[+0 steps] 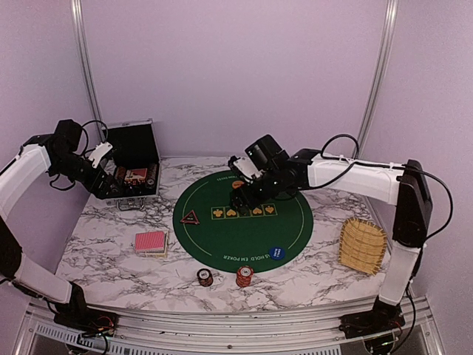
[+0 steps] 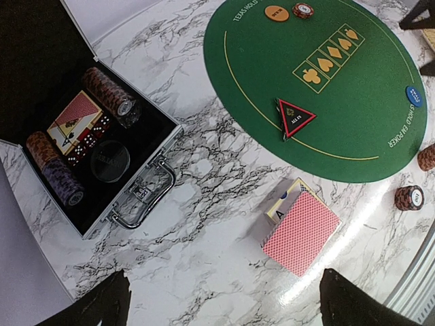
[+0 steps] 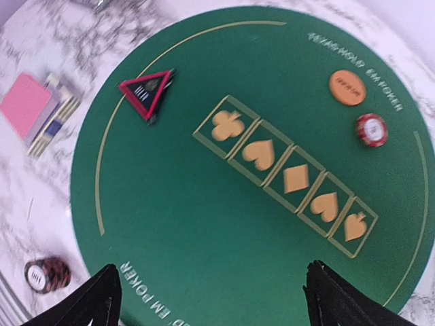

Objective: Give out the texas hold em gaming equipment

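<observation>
right gripper [image 3: 209, 272] spread, empty, over green mat [image 3: 170, 217] | red chip [image 3: 371, 130] beside orange button [image 3: 347, 87] on mat's far rim | left gripper [image 2: 224, 285] spread, nearer the chip rolls [image 2: 109, 92] in case [image 2: 149, 132]

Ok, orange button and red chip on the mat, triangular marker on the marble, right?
No: the triangular marker lies on the green mat too, near its edge, as the left wrist view shows. The orange button and red chip are on the mat.
</observation>
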You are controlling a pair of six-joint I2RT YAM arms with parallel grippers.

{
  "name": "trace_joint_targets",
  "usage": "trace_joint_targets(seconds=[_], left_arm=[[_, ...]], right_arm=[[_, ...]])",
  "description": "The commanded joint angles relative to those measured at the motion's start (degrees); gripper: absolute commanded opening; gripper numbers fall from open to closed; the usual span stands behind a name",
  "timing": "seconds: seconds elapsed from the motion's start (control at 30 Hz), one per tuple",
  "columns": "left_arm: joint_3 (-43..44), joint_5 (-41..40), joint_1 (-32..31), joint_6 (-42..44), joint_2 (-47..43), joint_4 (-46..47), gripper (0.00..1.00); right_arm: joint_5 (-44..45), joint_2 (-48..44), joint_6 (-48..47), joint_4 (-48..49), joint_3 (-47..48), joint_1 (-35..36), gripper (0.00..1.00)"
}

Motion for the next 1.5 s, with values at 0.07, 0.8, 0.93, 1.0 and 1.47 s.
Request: trace_joint_targets(seconds=[0.07,0.8,0.93,1.0,1.47], left_arm=[[1.2,0.8,-0.2,-0.2,-1.1,-1.8,0.99],[1.4,0.7,-0.7,-0.1,-1.9,-2.4,0.99],[1.4,0.8,-0.7,-0.1,-1.8,-2.4,0.99],[1.4,0.9,-0.7,-0.1,-1.8,-2.4,0.99],[1.4,0.7,-0.7,0.2,-1.9,-2.4,0.99]], right_arm=[[-1.4,-5.3,3.0,-5.9,-6.8,9.0,0.95],[-6.5,-3.6,4.1,-9.6,-14.4,17.4,0.87],[-6.3,-3.3,3.8,-9.6,-14.4,17.4,0.83],[-6.2,-3.1,3.6,-9.6,-14.5,17.4,0.83],[-5.9,-1.6,3.1,-8.4,-15.5,17.4,0.82]])
